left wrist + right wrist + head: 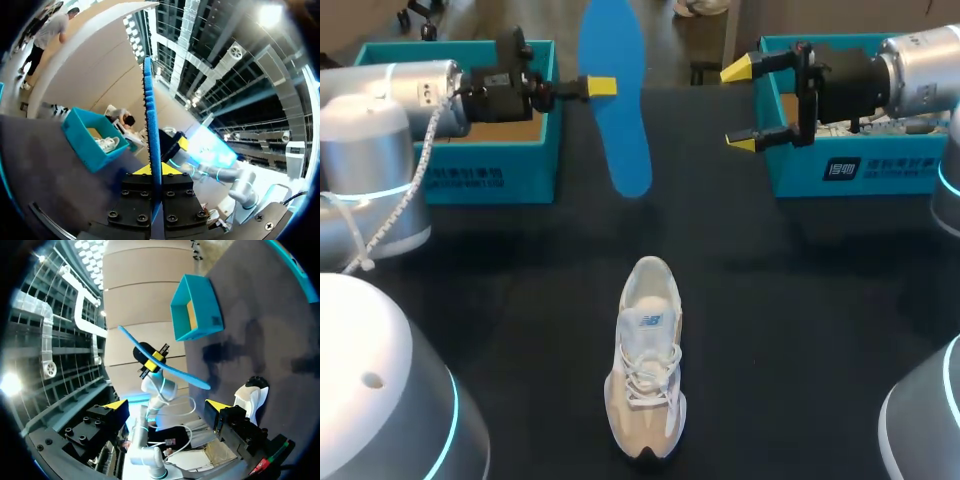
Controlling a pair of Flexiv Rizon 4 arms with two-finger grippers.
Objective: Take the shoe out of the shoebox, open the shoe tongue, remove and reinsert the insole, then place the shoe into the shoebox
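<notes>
My left arm [390, 90] and right arm [925, 60] are silver-grey cylinders with glowing cyan rings; a white braided cable [382, 212] trails the left one. My left gripper [602, 86] and right gripper [744, 104] are black, screw-studded, yellow-tipped.

Insole out of shoe
White-tan shoe [645, 360] sits lower centre; blue insole [617, 95] aloft upper centre, between left shoebox [490, 178] and right shoebox [800, 178], both teal.

The hand [156, 170] grips the blue insole [150, 115] edge-on, a teal shoebox [84, 147] beyond.
</notes>
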